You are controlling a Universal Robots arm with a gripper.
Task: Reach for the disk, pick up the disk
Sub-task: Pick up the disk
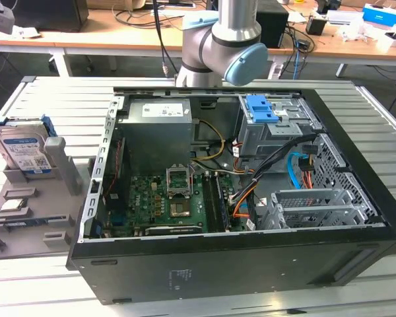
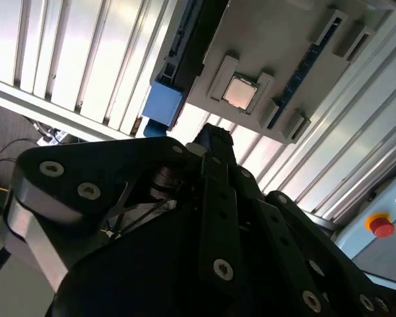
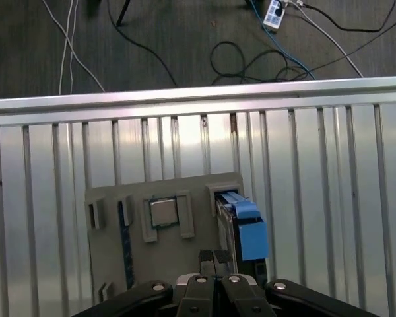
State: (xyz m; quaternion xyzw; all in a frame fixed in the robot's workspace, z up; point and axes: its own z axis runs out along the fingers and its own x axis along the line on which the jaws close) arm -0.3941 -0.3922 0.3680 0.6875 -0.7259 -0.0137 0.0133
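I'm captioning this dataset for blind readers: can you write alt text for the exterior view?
An open computer case sits on a slatted metal table, its motherboard exposed, with a robot arm rising behind it. At the exterior view's left, the disk stands in a grey holder, apart from the arm.

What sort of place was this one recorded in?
Most likely a robotics lab or workshop for computer assembly: an open desktop PC case sits on a slatted metal table, a grey fixture beside it holds the disk, and desks strewn with cables stand behind.
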